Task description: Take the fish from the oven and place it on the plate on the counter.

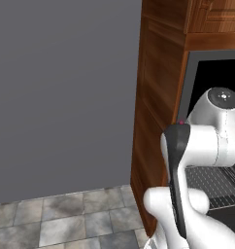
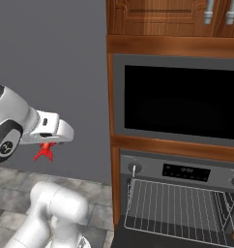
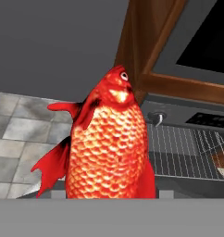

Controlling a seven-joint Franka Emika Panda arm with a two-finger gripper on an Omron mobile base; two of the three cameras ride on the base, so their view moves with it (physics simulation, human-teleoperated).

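The orange-red fish [image 2: 43, 153] hangs tail-down from my gripper [image 2: 46, 144], which is shut on it, out in the open air left of the wooden cabinet column. In the hand view the fish [image 3: 107, 148] looms close, head up, between my fingertips. The stainless oven [image 2: 182, 170] stands open at the lower right, its wire rack [image 2: 179, 208] bare. That rack [image 3: 178, 152] lies behind the fish in the hand view. The plate and the counter are out of view.
A black-windowed microwave [image 2: 179, 101] sits above the oven in the wooden cabinet column [image 1: 156, 112]. The lowered oven door [image 2: 157, 240] juts out at the bottom. A grey wall [image 1: 61, 92] and a tiled floor [image 1: 61, 219] lie to the left.
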